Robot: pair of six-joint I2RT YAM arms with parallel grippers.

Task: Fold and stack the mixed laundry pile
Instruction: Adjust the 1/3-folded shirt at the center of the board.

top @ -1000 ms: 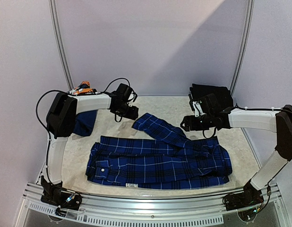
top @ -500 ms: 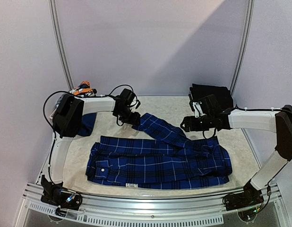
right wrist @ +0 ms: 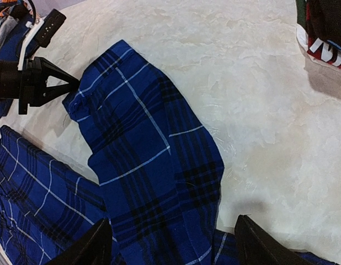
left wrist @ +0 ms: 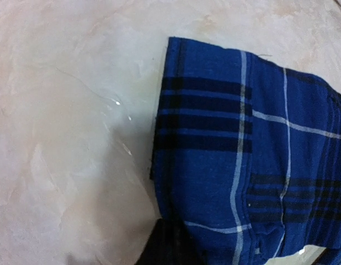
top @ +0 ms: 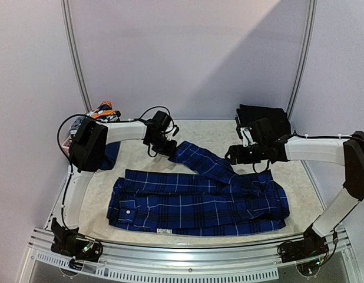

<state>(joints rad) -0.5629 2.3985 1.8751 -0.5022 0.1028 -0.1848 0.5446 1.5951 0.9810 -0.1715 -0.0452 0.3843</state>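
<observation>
The blue plaid shirt (top: 199, 200) is spread flat at the middle of the bench (top: 211, 132), its body folded into a wide band that runs from left to right. One sleeve (right wrist: 143, 149) is laid out from the right part of the body towards the far left, and its cuff (left wrist: 214, 110) lies flat on the pale surface.

The left claw (right wrist: 76, 84) is set at the far-left corner of that cuff. Its fingers are pressed together to a point on the edge of the cloth, so the corner is pinched between them. In the left wrist view only a dark part of the claw is seen at the lower edge, against the fabric.

The right claw (right wrist: 173, 220) is held over the sleeve near where it joins the body. Its fingers (right wrist: 99, 243) are spread wide and nothing is gripped between them.

The rest of the pile is kept at the back of the bench. A black garment (top: 264, 113) is seen in the far right corner. Orange, grey and white patterned pieces (top: 102, 109) are seen in the far left corner. A dark blue piece (top: 108, 154) lies just under the left arm.
</observation>
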